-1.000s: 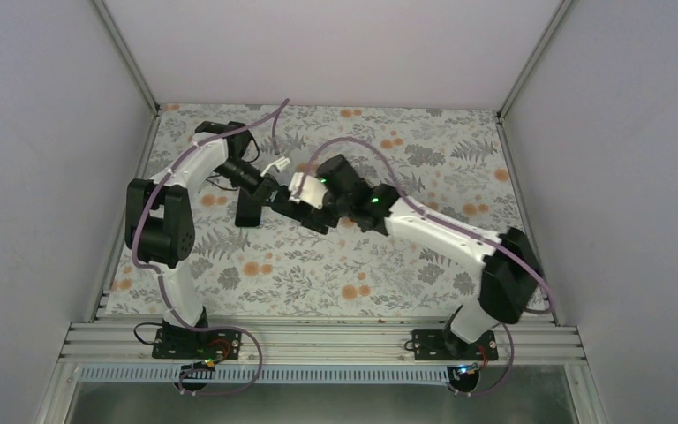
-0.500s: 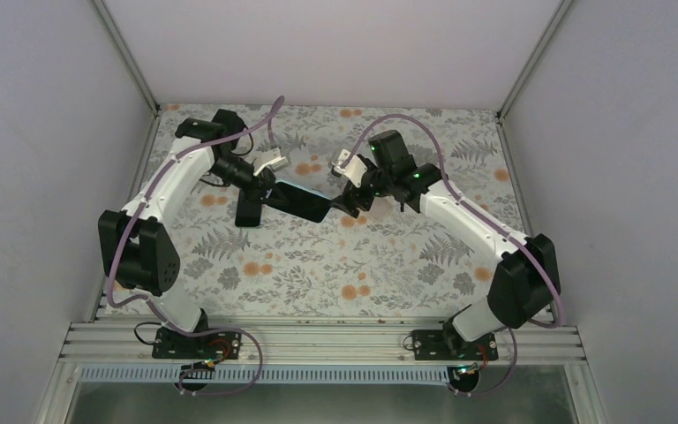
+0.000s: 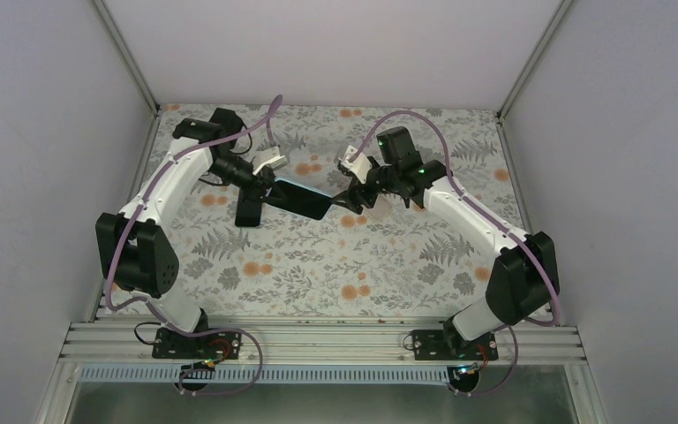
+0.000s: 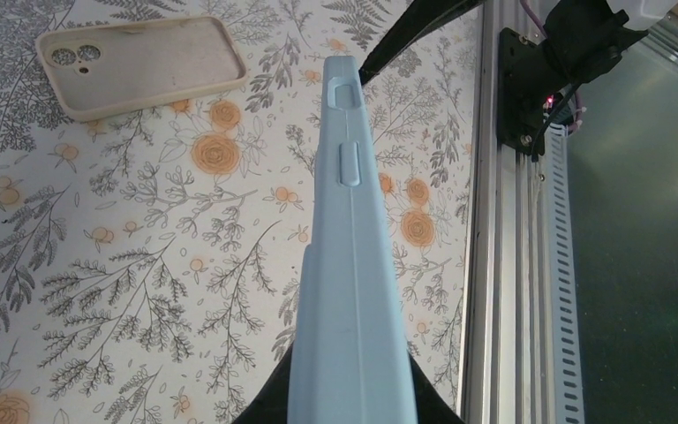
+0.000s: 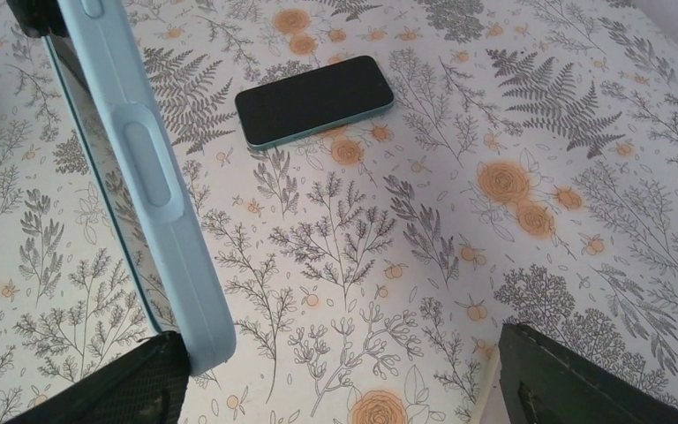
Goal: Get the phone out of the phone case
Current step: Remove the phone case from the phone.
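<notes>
A light-blue phone case [image 4: 350, 265] with the phone in it is held edge-up above the table, and my left gripper [image 4: 350, 393] is shut on its near end. The top view shows the cased phone [image 3: 300, 201] as a dark slab between the two arms. In the right wrist view the case [image 5: 154, 185] runs up the left side, and the glossy screen [image 5: 88, 168] mirrors the floral pattern. My right gripper [image 5: 335, 371] is open at the case's free end, with its left finger [image 5: 115, 384] right beside the case corner. It grips nothing.
A bare phone with a teal edge [image 5: 313, 100] lies screen-up on the floral table [image 5: 424, 221]. An empty beige case [image 4: 141, 64] lies on the table. The aluminium rail [image 4: 494, 265] runs along the table's near edge.
My right gripper drew back to the right, off the cased phone to its free end, and its jaws narrowed a little. The left arm shifted slightly and kept its grip.
</notes>
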